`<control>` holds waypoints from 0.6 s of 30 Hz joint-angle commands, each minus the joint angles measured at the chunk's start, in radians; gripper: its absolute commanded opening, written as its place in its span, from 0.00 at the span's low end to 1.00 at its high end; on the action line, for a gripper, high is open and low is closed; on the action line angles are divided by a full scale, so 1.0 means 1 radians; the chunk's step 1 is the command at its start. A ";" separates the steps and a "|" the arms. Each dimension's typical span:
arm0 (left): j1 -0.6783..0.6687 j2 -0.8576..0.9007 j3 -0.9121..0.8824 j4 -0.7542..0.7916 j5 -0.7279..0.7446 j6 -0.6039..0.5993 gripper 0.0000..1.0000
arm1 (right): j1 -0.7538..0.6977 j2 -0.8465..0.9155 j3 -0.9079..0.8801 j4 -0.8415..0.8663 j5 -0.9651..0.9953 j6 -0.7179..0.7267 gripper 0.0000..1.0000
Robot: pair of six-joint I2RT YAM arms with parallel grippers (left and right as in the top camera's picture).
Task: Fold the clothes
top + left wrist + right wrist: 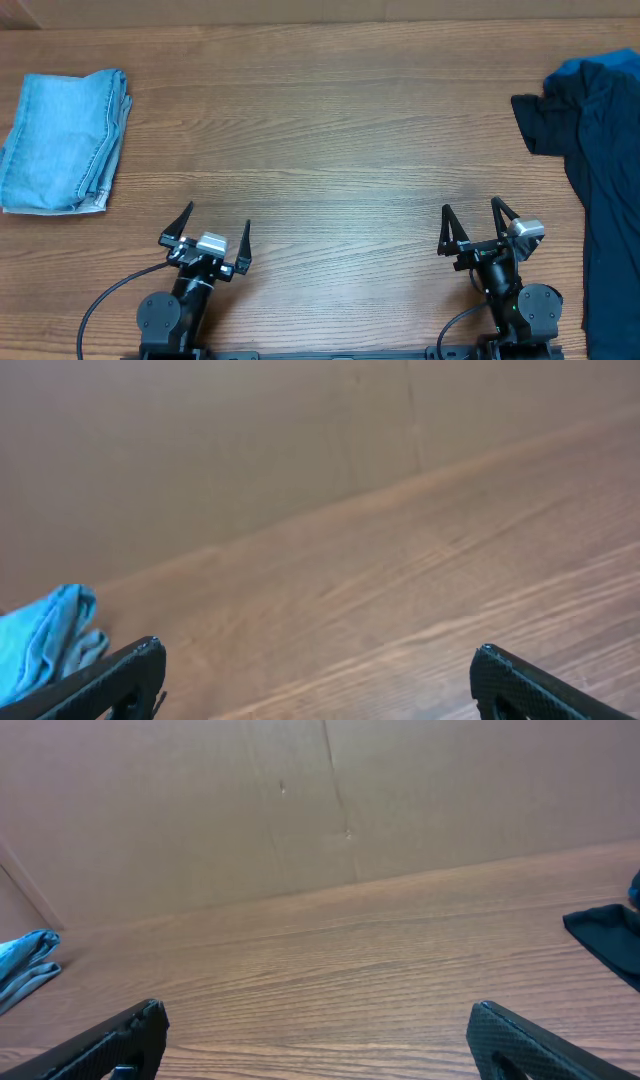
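Counts light-blue jeans (65, 140) folded at far left; leaves dark garments (600, 180), perhaps several, crumpled at right; finds left gripper (217, 218) and right gripper (470, 207) gaping, empty.

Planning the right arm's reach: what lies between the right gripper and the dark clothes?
Nothing but bare table, from right gripper to dark clothes, as the overhead view shows.

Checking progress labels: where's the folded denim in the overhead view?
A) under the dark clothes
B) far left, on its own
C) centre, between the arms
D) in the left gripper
B: the denim lies folded at far left, well apart from the dark clothes at far right.
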 commanded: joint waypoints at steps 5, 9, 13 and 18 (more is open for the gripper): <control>0.007 -0.012 -0.003 0.002 0.011 -0.013 1.00 | 0.005 -0.011 -0.010 0.005 0.010 0.005 1.00; 0.007 -0.012 -0.003 0.045 -0.066 -0.156 1.00 | 0.005 -0.011 -0.010 0.005 0.010 0.005 1.00; 0.007 -0.012 -0.003 0.065 -0.191 -0.291 1.00 | 0.005 -0.011 -0.010 0.005 0.009 0.005 1.00; 0.007 -0.012 -0.003 0.047 -0.233 -0.328 1.00 | 0.005 -0.011 -0.010 0.005 0.009 0.005 1.00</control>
